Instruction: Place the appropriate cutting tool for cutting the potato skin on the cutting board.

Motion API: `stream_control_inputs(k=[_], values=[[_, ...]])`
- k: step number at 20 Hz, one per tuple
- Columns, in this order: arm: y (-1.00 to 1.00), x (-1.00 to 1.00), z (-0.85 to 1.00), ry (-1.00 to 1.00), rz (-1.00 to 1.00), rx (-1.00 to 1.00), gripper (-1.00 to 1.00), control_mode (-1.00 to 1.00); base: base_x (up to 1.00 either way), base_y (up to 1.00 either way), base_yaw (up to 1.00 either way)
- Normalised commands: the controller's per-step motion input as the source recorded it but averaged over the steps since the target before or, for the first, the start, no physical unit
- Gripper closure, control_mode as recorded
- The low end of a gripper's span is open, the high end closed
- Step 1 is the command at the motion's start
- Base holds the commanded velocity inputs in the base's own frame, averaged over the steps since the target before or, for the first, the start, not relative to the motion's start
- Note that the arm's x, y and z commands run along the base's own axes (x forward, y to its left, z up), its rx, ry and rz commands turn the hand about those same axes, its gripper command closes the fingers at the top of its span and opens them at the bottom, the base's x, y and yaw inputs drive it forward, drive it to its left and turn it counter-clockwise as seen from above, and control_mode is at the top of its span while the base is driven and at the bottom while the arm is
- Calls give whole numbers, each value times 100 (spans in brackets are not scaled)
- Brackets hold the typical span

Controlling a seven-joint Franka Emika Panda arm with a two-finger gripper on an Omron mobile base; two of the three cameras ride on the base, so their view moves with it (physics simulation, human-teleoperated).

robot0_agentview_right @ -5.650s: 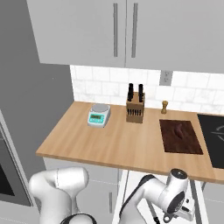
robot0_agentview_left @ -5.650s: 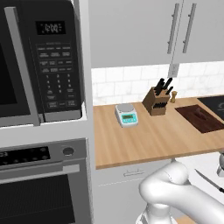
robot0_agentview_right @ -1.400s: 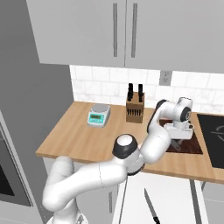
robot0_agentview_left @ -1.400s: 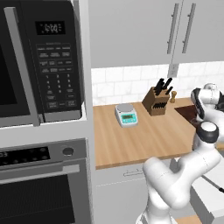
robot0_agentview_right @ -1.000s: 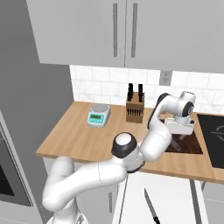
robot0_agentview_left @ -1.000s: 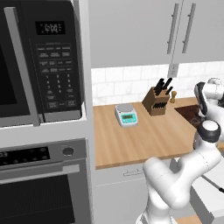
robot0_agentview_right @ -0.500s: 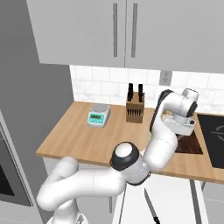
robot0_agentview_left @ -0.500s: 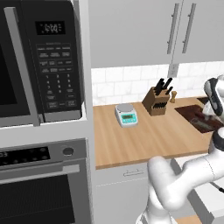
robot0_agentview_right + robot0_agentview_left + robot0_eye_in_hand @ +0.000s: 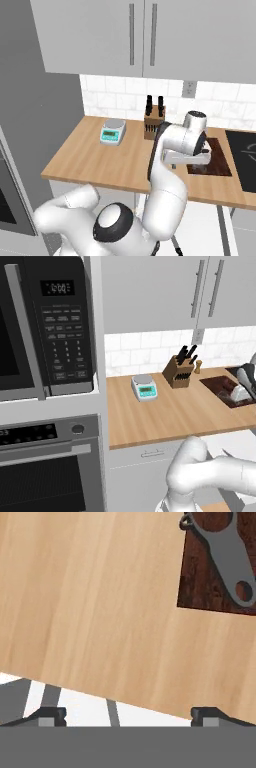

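Wooden and pale, the countertop (image 9: pixel 170 411) is the biggest thing here. On it sits the cutting board (image 9: pixel 216 162), dark red-brown and flat, at the right end next to the stove. Then comes the knife block (image 9: pixel 178 372) by the wall, and a little scale (image 9: pixel 144 388) to its left.

On a corner of the board lies a grey peeler (image 9: pixel 224 551) with a hole in its handle. So the right tool looks to be on the board already. I can't make out the potato.

The gripper (image 9: pixel 130 714) hangs above the counter, just beside the board. Its two tips are wide apart and nothing is between them.

I think the job is almost done. The next move should be to lift the arm up and away without bumping the peeler.
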Motion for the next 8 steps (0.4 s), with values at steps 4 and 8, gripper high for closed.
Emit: stream_control_inputs(k=[4,8], values=[[5,-100,27,-18,-10,-22,-100,-100,0,0,0],[1,-100,43,-16,-8,-12,-100,-100,0,0,0]])
